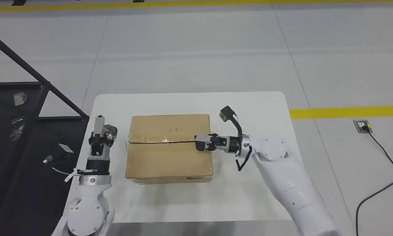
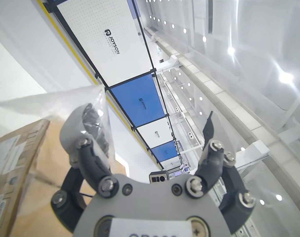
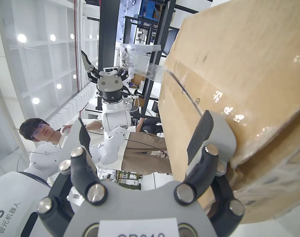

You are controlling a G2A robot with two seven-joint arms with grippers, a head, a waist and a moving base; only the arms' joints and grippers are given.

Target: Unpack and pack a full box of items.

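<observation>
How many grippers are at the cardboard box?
2. The left gripper is beside the cardboard box, open, clear tape clinging to one finger; the right gripper is at the opposite edge, a finger on top. None hidden.

Brown cardboard box (image 1: 169, 147), white table (image 1: 258, 113)

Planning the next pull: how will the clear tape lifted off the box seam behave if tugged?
Probably floppy: the clear tape hangs crinkled between the box seam and the open left pincer. Likely sticky too, since it seems to cling there without being gripped. It looks thin, so it may stretch or tear.
</observation>
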